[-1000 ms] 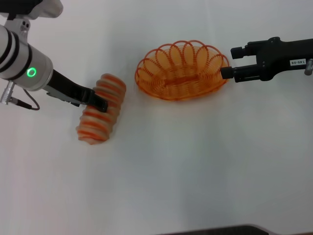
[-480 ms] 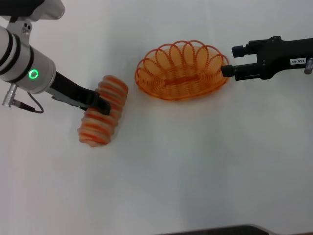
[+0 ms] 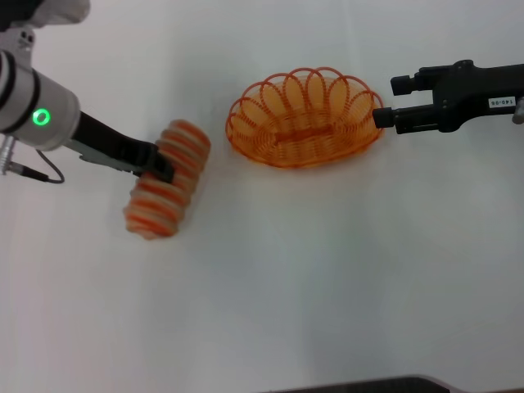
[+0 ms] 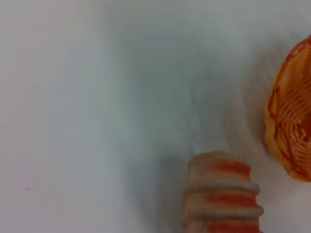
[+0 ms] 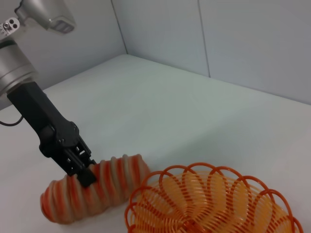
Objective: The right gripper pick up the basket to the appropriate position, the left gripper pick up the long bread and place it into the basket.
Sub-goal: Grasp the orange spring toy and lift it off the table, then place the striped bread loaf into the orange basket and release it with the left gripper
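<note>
You are looking at the bench (image 3: pixel 327 270) with the long bread (image 3: pixel 166 190) lying on it toward the robot's left, and the basket (image 3: pixel 304 119) sitting to its right and a little farther back, apart from it. The left gripper (image 3: pixel 160 166) is reaching in from the left and closing across the bread's middle. The right gripper (image 3: pixel 383 115) is hovering at the basket's right rim (whether it is touching is unclear).
</note>
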Robot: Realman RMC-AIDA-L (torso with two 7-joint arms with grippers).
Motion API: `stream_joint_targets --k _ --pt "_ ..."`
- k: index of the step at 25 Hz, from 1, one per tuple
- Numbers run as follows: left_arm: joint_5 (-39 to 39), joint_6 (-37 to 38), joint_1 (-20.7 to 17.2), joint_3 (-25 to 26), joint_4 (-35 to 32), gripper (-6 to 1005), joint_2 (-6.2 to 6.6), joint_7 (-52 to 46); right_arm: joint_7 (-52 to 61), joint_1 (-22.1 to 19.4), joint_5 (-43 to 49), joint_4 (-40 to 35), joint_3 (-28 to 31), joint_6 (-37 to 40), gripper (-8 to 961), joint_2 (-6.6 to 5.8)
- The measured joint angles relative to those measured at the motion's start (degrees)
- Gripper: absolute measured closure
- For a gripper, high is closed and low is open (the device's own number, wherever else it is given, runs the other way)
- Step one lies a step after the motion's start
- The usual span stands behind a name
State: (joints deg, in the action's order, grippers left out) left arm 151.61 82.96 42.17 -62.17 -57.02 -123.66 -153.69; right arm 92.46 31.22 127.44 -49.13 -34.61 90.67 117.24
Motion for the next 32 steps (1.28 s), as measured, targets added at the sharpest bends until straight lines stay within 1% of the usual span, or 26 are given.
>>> stream_joint_targets --k 2,4,7,9,11,14,17,20,21,23,25,26,28,32 --pt "0.0 0.27 0.0 1.58 -0.36 599 0.13 1.08 0.0 -0.05 0.0 0.0 0.24 0.1 186 0.0" --pt "-0.01 0.27 0.16 4.97 -0.62 634 0.59 2.87 0.0 -0.09 0.0 0.0 0.44 0.15 186 -0.01" --pt "-0.01 0.07 0.91 9.73 -0.39 660 1.98 5.24 0.0 -0.11 -0.03 0.0 0.68 0.21 186 -0.09" --pt "-0.53 -0.29 1.22 11.24 -0.48 677 2.69 6.57 0.0 -0.11 -0.09 0.0 1.0 0.21 187 -0.09" --pt "-2.93 -1.17 1.51 12.29 -0.75 692 3.06 8.85 -0.03 -0.09 -0.16 0.0 1.38 0.2 187 -0.07" --pt "-8.75 -2.95 2.46 12.84 -0.72 715 3.06 13.37 0.22 -0.08 -0.61 0.0 1.93 0.21 187 -0.02" --pt "-12.67 -4.82 4.56 12.63 0.03 732 2.58 18.09 0.6 -0.22 -0.76 0.0 2.73 0.72 187 -0.05" --pt "-13.87 -5.96 7.72 12.39 1.65 745 1.69 23.25 0.64 -0.54 -0.78 0.0 3.36 1.4 187 -0.12" --pt "-13.9 -6.17 8.94 12.35 2.6 750 1.23 25.3 0.64 -0.68 -0.78 0.0 3.43 1.63 187 -0.16" --pt "-13.96 -6.44 10.58 11.71 3.84 759 0.41 28.19 0.65 -0.97 -0.8 0.0 3.62 2.34 187 -0.23" --pt "-14.01 -7.22 11.59 9.24 4.79 768 -0.08 29.99 0.66 -1.26 -0.8 0.0 4.29 3.48 187 -0.33" --pt "-14.03 -7.62 11.92 7.49 5.18 772 -0.15 30.44 0.66 -1.42 -0.8 0.0 4.76 3.87 187 -0.34" --pt "-14.59 -8.42 12.64 2.24 6.05 788 -0.2 31.5 0.62 -1.75 -0.8 0.0 5.77 4.56 187 -0.36" --pt "-16.0 -10.0 13.2 -6.62 6.53 827 -0.29 32.94 0.47 -2.16 -0.8 0.0 6.44 4.99 187 -0.35"
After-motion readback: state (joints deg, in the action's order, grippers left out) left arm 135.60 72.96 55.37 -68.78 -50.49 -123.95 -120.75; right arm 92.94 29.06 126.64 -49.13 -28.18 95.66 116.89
